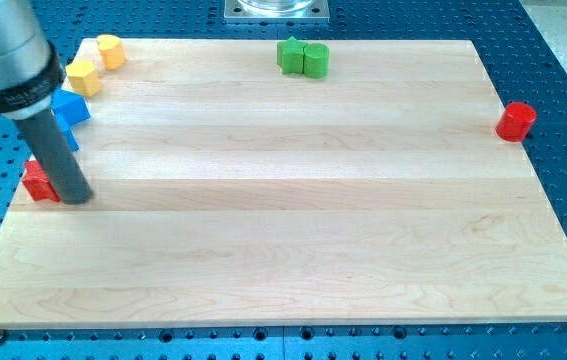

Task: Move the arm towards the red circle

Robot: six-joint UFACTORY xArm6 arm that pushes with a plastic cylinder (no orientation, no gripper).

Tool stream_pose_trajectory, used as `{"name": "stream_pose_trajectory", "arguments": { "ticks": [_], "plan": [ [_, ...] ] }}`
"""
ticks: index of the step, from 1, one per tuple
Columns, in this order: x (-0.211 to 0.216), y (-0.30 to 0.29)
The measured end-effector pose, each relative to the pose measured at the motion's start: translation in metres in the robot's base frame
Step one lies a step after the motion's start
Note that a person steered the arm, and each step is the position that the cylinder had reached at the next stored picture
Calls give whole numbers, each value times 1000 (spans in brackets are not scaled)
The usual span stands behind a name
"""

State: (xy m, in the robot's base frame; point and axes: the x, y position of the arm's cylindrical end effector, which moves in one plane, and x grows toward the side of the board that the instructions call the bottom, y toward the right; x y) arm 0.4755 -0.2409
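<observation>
My tip stood at the board's left edge, far from the red circle on the right.

The rod came down from the upper left, and its tip rested on the wooden board, touching or just beside a red block whose shape was partly hidden behind the rod. There were no fingers to tell of, only the bare rod, holding nothing. Just beyond the red block sat a blue block, partly covered by the arm. Two yellow blocks lay at the far left corner, close together. Two green blocks touched each other at the far edge, near the middle. The red circle sat at the board's right edge, toward the far side, well apart from every other block and from the tip.
</observation>
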Motion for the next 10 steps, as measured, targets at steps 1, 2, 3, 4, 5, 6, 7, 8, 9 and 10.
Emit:
{"name": "stream_pose_trajectory", "arguments": {
  "ticks": [1, 2, 3, 4, 5, 6, 7, 8, 9, 10],
  "plan": [
    [-2, 4],
    [-1, 103],
    [4, 257],
    [4, 421],
    [-1, 582],
    [-5, 586],
    [-6, 585],
    [-23, 586],
    [-44, 586],
    [-96, 582]
  ]
}}
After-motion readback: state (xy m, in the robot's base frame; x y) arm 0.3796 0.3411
